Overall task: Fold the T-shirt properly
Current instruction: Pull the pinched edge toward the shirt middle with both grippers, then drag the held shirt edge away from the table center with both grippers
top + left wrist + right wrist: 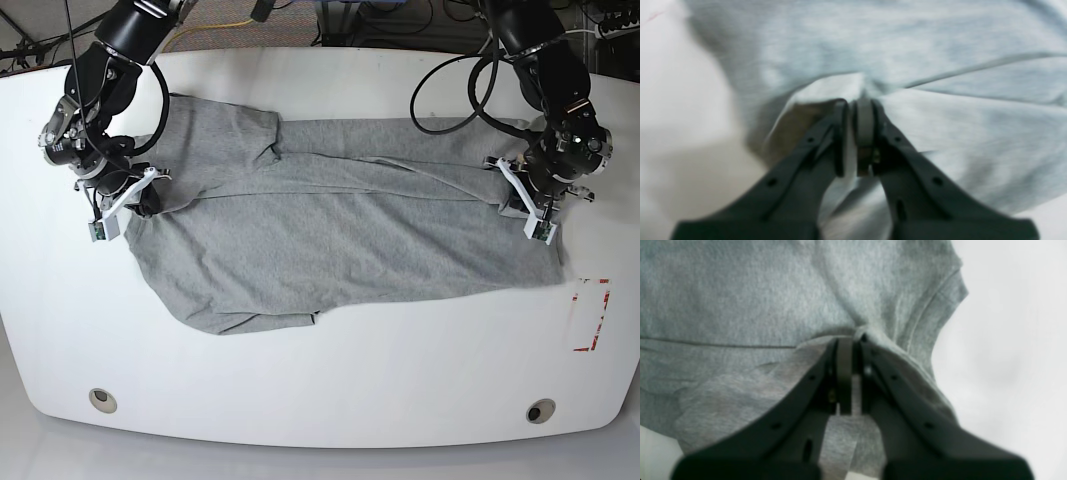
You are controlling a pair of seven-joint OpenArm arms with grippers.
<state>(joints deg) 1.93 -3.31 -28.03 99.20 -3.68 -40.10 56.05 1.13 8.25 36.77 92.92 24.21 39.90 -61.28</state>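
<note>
T-shirt (340, 230): lay spread lengthwise across the white table (320, 380), one long fold already made along its far side, further folds outstanding. Left gripper (853, 110) clenched on cloth at one end; right gripper (848, 346) clenched on cloth at the sleeve end.

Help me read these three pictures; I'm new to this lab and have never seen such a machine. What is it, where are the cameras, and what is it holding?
It is a robot with two arms over a white table. The wide picture looks down from above; the two close-ups come from cameras on each wrist, looking along the black fingers. A grey T-shirt lies spread on the table, partly folded lengthwise. The left gripper, on the right in the overhead view, is shut on the cloth at one end. The right gripper is shut on it at the other end, near a sleeve.
</note>
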